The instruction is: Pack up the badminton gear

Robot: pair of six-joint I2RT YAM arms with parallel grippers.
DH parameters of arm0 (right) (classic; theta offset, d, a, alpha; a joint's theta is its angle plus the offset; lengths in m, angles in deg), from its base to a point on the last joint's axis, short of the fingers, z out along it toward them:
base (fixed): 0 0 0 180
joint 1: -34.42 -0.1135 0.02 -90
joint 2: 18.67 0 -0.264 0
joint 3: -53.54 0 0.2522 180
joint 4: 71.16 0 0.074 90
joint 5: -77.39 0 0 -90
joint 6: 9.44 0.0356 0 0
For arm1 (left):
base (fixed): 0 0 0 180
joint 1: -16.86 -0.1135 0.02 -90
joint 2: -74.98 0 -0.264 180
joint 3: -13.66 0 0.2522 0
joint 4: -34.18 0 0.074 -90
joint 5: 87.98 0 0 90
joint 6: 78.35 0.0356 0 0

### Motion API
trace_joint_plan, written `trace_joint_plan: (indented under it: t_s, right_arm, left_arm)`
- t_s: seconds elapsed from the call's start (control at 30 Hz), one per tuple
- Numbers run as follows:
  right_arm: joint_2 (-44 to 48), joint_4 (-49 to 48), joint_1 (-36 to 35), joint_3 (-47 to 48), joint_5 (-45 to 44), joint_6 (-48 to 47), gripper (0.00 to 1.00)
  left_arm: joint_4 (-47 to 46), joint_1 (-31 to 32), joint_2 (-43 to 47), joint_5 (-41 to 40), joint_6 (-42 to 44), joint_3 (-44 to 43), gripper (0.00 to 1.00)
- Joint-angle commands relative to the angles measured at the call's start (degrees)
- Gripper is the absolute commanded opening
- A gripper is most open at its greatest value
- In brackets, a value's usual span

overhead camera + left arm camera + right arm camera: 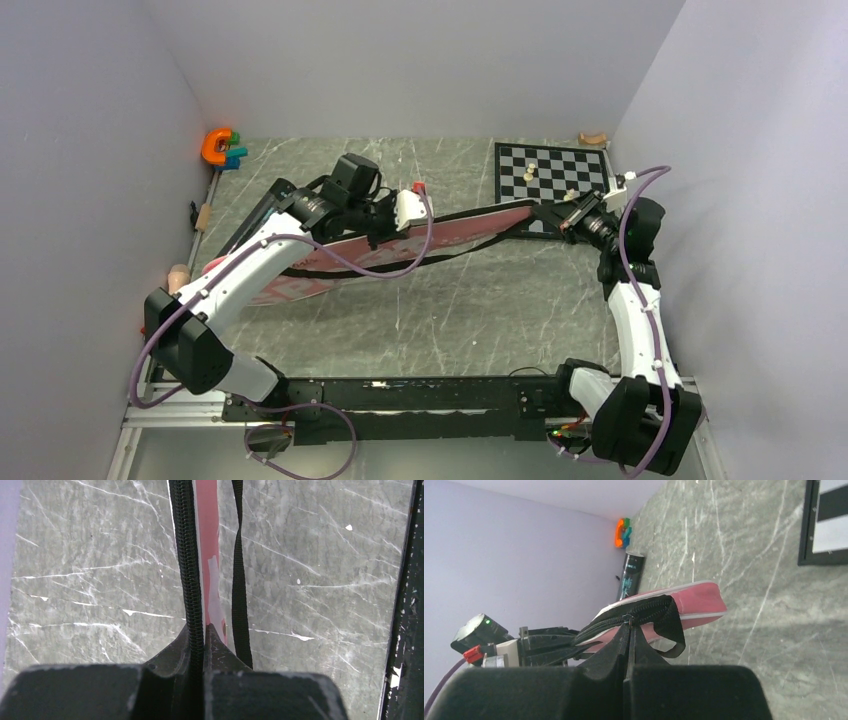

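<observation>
— Overhead view: how far along is the packing?
— Your racket bag (470,226) stretches slantwise across the tabletop (470,320). The left tool (380,226) is clamped near its middle, the right tool (553,215) on its right end beside the chessboard (560,168). No rackets or shuttlecocks lie loose, so they are likely inside.
— Left wrist?
— Your left tool is closed on the bag's black zipper (186,555), with the strap (239,580) just beside it.
— Right wrist?
— Your right tool pinches the zipper's end, and the teeth there look shut. The black tube (633,575) lies outside by the left wall, apparently unpacked.
</observation>
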Motion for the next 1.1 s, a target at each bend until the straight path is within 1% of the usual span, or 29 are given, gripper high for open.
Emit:
trace_joint_plan:
  t_s: [0.0, 0.03, 0.1, 0.2, 0.23, 0.27, 0.37, 0.5, 0.67, 0.83, 1.07]
  right_arm:
    - [-0.60, 9.84, 3.43, 2.70, -9.86, -3.98, 0.00]
    - [0.01, 11.20, 3.92, 3.39, -10.19, -4.35, 0.05]
    - [1.35, 13.68, 4.80, 5.58, -11.09, -4.96, 0.22]
    - [3.48, 17.68, 5.10, 9.44, -14.07, -5.97, 0.40]
    - [3.83, 19.40, 5.05, 10.71, -14.93, -6.38, 0.45]
    - [3.88, 20.55, 5.12, 11.85, -15.61, -6.75, 0.46]
    - [3.84, 22.41, 5.08, 14.02, -16.85, -7.51, 0.47]
    - [3.76, 22.07, 5.11, 13.98, -16.70, -8.08, 0.49]
    - [3.49, 20.94, 5.08, 12.35, -16.88, -8.48, 0.49]
    - [3.18, 21.08, 5.08, 11.76, -18.83, -9.40, 0.48]
    - [2.71, 20.76, 4.55, 10.75, -20.57, -10.84, 0.46]
  left_arm:
    - [0.97, -0.32, 1.01, 3.16, 1.02, -2.78, 0.00]
    - [1.57, -0.25, 0.41, 3.80, 0.89, -3.44, 0.00]
    - [2.59, -0.07, -0.88, 5.34, 0.00, -4.62, 0.00]
    - [2.88, 1.19, -2.75, 8.41, -2.09, -4.47, 0.00]
    - [3.23, 2.12, -3.50, 8.99, -2.29, -4.33, 0.00]
    - [3.67, 3.10, -4.21, 9.20, -2.40, -4.18, 0.00]
    - [5.27, 6.50, -6.73, 10.10, -1.96, -3.76, 0.00]
    - [5.14, 9.51, -9.77, 11.51, -1.67, -3.83, 0.00]
    - [4.36, 12.39, -15.57, 12.46, -1.10, -8.41, 0.00]
    - [3.90, 14.09, -23.41, 14.00, -3.12, -15.47, 0.00]
    - [1.72, 13.17, -30.80, 13.85, -3.26, -19.52, 0.00]
